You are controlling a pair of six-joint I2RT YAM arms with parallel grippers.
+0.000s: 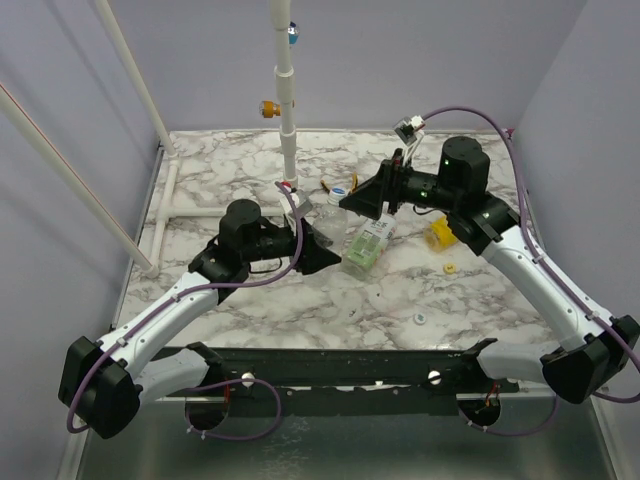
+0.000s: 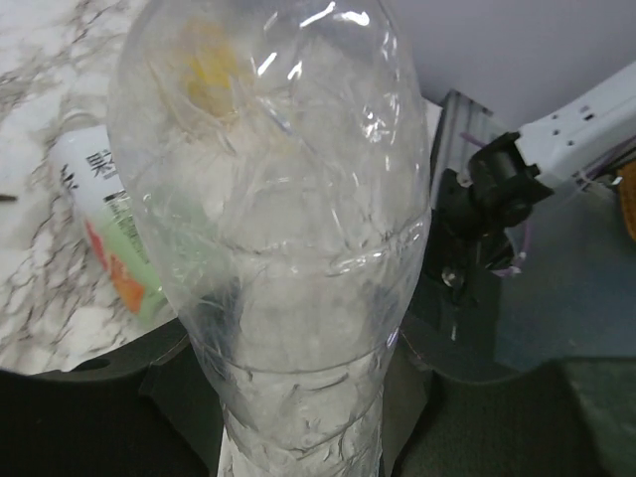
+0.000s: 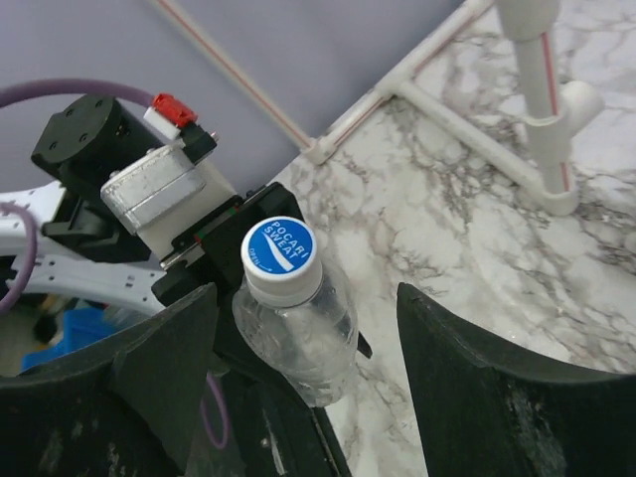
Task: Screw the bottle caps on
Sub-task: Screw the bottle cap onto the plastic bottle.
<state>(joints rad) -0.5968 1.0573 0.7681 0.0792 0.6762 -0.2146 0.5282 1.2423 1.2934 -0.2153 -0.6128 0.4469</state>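
My left gripper (image 1: 312, 250) is shut on the body of a clear unlabelled bottle (image 2: 288, 248), which fills the left wrist view and hides the fingers. The bottle's neck carries a white cap with a blue top (image 3: 280, 256), also seen from above as the blue cap (image 1: 338, 190). My right gripper (image 3: 308, 368) stands open just short of that bottle's cap, its fingers (image 3: 149, 368) wide and apart from it. A bottle with a green-and-white label (image 1: 368, 243) lies on the table. The yellow bottle (image 1: 440, 233) lies right of it, with a yellow cap (image 1: 450, 268) and a whitish cap (image 1: 421, 319) loose nearby.
A white pipe post (image 1: 287, 100) rises at the back centre, with an orange knob (image 1: 268, 108) on it. White pipes (image 1: 165, 200) run along the table's left side. Purple walls close in the marble table (image 1: 250, 300). The labelled bottle (image 2: 109, 229) lies just beside my left gripper.
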